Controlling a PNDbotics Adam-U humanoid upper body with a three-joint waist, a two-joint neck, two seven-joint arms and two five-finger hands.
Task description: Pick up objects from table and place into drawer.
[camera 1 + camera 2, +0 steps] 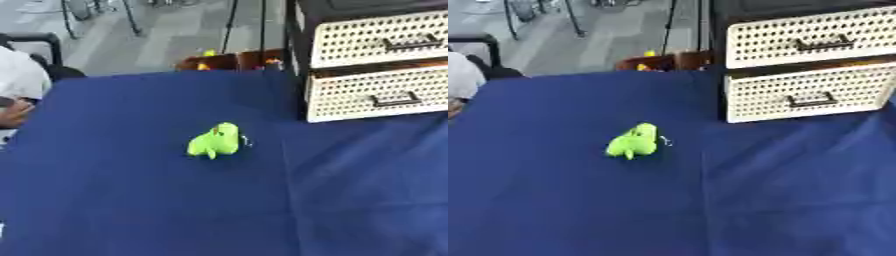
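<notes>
Surface: table covered in a dark blue cloth [131, 200], filling most of both views; a fold line runs near-to-far through the cloth right of centre. Beyond the far edge, grey floor with thin dark stand legs.

Task object: one bright green soft toy [215, 141], small, lumpy, shape not clear beyond a rounded body with a stub pointing toward the near left. It lies on the cloth roughly mid-table, slightly left of the fold line. A tiny pale bit, perhaps a tag or loop, sits at its right side. Nothing touches it.

Drawer unit [376, 65]: far right, standing on the cloth, dark frame, two cream perforated drawer fronts stacked one above the other, each with a dark bar handle. The lower drawer [807, 95] shows a narrow dark gap along its top edge; whether it is pulled out slightly, cannot tell. The toy is well apart from the unit, to its near left.

Behind the far table edge, left of the unit: a brown box [232, 61] with small yellow and red items.

Hands: neither robot hand appears in either view; finger state cannot be told.
</notes>
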